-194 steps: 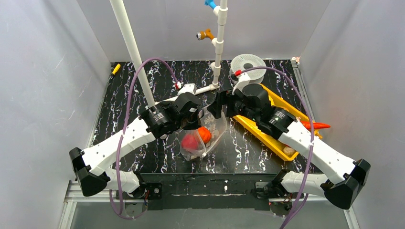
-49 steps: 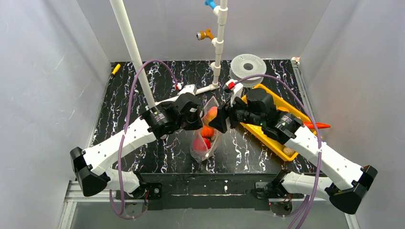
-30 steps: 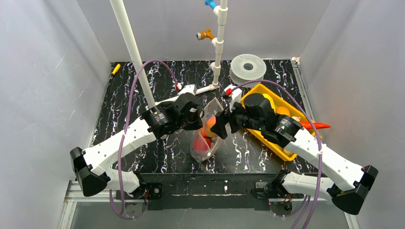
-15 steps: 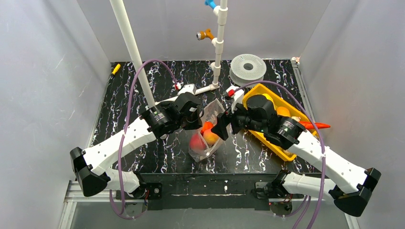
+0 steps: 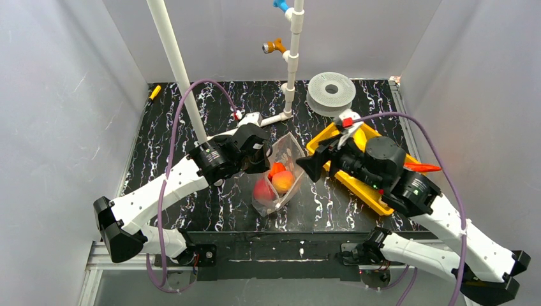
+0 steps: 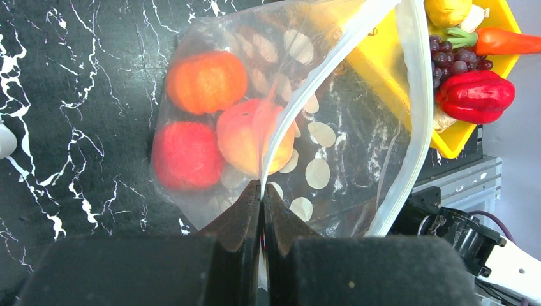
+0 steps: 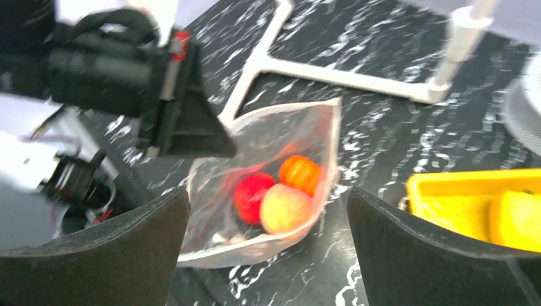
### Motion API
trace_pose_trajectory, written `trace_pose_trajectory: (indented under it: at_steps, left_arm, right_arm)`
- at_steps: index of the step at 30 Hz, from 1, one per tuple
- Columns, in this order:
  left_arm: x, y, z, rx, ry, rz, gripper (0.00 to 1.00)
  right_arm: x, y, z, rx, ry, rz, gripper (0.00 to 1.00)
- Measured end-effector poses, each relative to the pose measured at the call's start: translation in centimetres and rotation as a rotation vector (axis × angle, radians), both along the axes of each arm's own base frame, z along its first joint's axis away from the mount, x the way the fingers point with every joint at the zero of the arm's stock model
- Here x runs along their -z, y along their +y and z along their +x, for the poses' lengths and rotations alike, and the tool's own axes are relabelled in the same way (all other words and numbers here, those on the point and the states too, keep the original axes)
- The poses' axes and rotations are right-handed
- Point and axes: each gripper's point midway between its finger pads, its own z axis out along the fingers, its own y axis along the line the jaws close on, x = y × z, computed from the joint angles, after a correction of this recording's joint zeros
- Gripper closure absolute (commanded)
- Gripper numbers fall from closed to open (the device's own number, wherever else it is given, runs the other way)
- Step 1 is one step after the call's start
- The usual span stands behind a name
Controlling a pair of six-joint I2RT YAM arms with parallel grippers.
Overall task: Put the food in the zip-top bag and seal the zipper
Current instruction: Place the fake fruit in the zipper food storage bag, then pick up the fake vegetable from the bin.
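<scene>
The clear dotted zip-top bag [image 5: 288, 153] lies mid-table with its mouth held up. My left gripper [image 5: 266, 163] is shut on the bag's mouth edge; in the left wrist view the jaws [image 6: 261, 189] pinch the whitish zipper [image 6: 416, 95]. Inside the bag [image 6: 344, 127] lie a red tomato [image 6: 187, 155], an orange fruit [image 6: 206, 81] and a peach [image 6: 252, 135]. My right gripper [image 5: 311, 159] is open and empty, just right of the bag. In the right wrist view the right gripper [image 7: 265, 248] hangs above the bag [image 7: 204, 191], with the peach [image 7: 285, 208] inside.
A yellow tray [image 5: 373, 199] under my right arm holds a red pepper [image 6: 475, 95], purple grapes [image 6: 456, 57] and other food. A white PVC pipe stand [image 5: 290, 64], a slanted pipe [image 5: 175, 57] and a grey roll [image 5: 331, 92] stand behind.
My right gripper carried the peach from the tray to the bag, let it go inside, then pulled back to the right. The left gripper kept hold of the bag's mouth.
</scene>
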Motion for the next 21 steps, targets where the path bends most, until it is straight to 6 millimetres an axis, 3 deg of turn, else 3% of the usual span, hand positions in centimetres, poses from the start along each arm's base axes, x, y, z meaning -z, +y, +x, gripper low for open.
trace_pose_trajectory:
  at_steps: [3,10,16,21]
  left_arm:
    - [0.0,0.0,0.0,-0.001,0.001,-0.001,1.00]
    - [0.1,0.0,0.0,0.001,0.007,-0.003,1.00]
    - [0.1,0.0,0.0,0.002,0.008,-0.004,1.00]
    - [0.1,0.0,0.0,0.003,0.009,-0.004,1.00]
  right_arm:
    - [-0.5,-2.9,1.2,0.164,-0.034,0.036,0.02]
    - [0.4,-9.1,4.0,0.536,-0.041,0.061,0.02]
    - [3.7,-14.3,7.5,0.819,0.063,0.024,0.02]
    - [8.5,-17.8,11.2,0.964,0.245,-0.017,0.02]
